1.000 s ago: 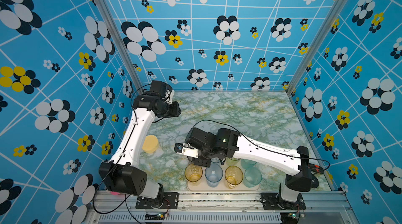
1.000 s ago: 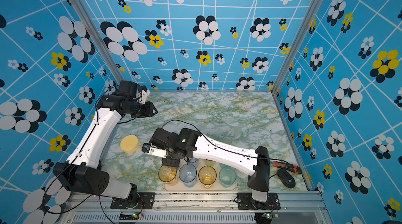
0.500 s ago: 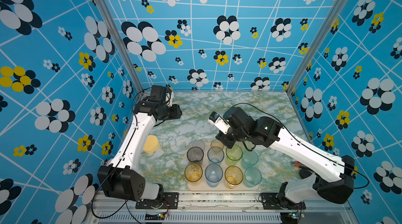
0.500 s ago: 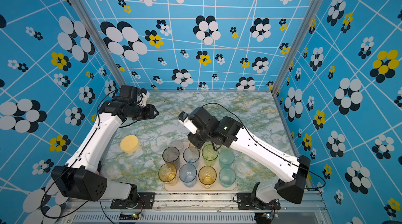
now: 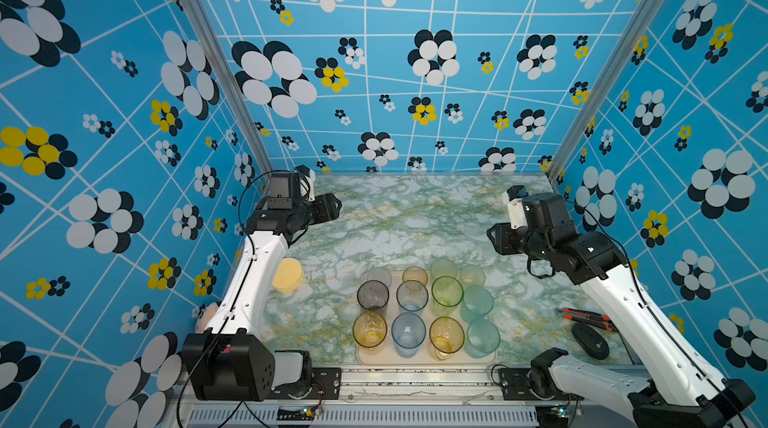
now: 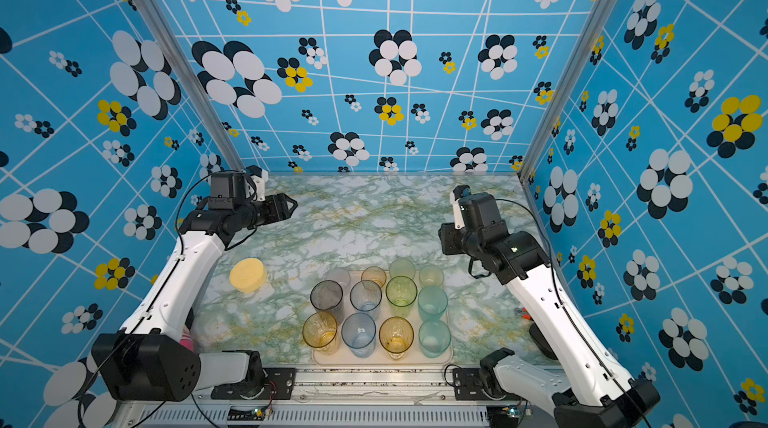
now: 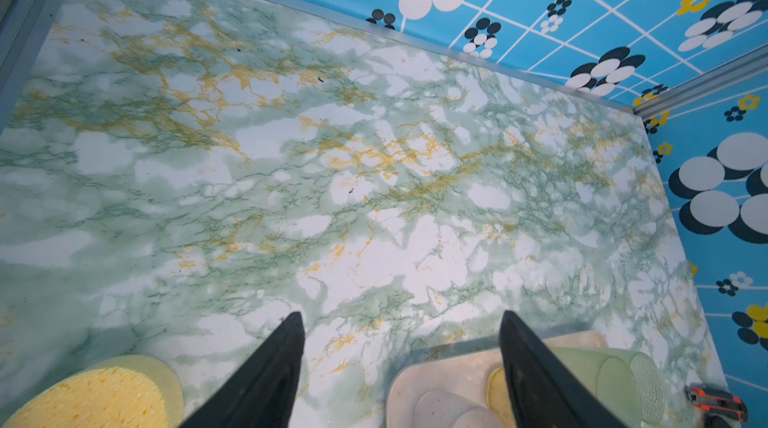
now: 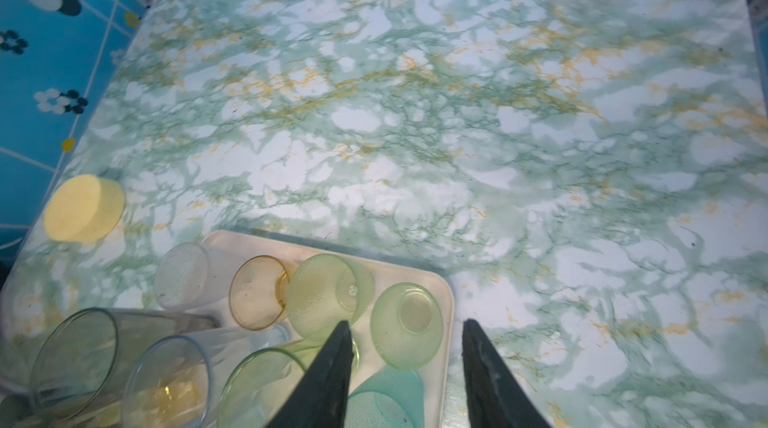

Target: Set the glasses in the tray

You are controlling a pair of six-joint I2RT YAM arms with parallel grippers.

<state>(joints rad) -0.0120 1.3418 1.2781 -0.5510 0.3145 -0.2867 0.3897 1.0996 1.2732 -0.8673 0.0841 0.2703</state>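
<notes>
We saw all twelve glasses [image 5: 409,295] standing upright inside the tray [image 5: 424,360] in three rows of four, the short ones at the back. The tray sat at the near edge of the marble table [image 5: 415,218]. The yellow disc [image 5: 287,275] lay apart on the tray's left. The left gripper [image 7: 401,318] hung above bare table with its jaws spread and nothing between them. The right gripper [image 8: 405,324] was also parted and empty (its wrist view showed a tray corner between the fingers), and it touched no glass.
</notes>
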